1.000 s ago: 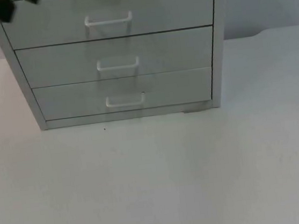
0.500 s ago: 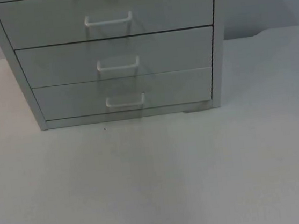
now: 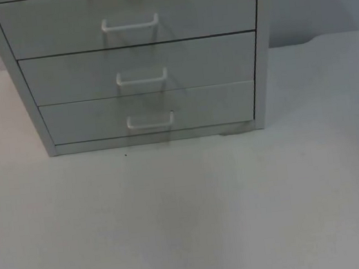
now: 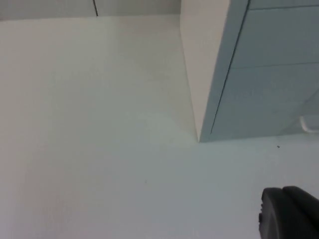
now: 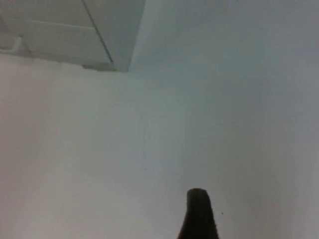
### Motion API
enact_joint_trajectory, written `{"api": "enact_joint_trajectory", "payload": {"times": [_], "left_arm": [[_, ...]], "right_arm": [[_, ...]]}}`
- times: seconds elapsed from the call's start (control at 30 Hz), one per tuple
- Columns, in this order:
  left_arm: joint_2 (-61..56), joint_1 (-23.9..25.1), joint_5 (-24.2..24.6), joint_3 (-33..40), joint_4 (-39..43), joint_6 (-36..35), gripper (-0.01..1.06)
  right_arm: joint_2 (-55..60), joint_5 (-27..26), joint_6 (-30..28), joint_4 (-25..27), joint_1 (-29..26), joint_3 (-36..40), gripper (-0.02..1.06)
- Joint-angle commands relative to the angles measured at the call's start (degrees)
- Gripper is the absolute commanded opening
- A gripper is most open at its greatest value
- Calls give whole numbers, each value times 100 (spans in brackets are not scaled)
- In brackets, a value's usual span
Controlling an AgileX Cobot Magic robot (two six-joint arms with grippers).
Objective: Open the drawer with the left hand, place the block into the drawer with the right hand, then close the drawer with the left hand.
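Drawers all shut: the cabinet (image 3: 135,61) stood at the back of the white table (image 3: 188,211), its three fronts flush. Top drawer (image 3: 127,17), middle drawer (image 3: 139,67) and bottom drawer (image 3: 148,112) each carried a white handle, the lowest handle (image 3: 150,120) just above the table surface. My left gripper (image 4: 289,214) hung over the table near the cabinet's left front corner (image 4: 199,139). My right gripper (image 5: 198,214) hung over bare table off the cabinet's right front corner (image 5: 117,67). Finger state: left shut, right could not tell. Block's position: could not tell.
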Motion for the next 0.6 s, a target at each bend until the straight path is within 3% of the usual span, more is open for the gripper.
{"api": "enact_joint_trajectory", "payload": {"times": [0.0,0.4,0.57], "left_arm": [[-391,25,140,65,-95,62,0],[-2512,25,127,1203,-122,62,0],[-3208,25,510,1376,-133,62,0]], "right_arm": [[-361,-41,-59,-118,228,-42,56],[-2029,-1,103,-125,398,311,56],[-2519,337,237,-125,398,596,56]]}}
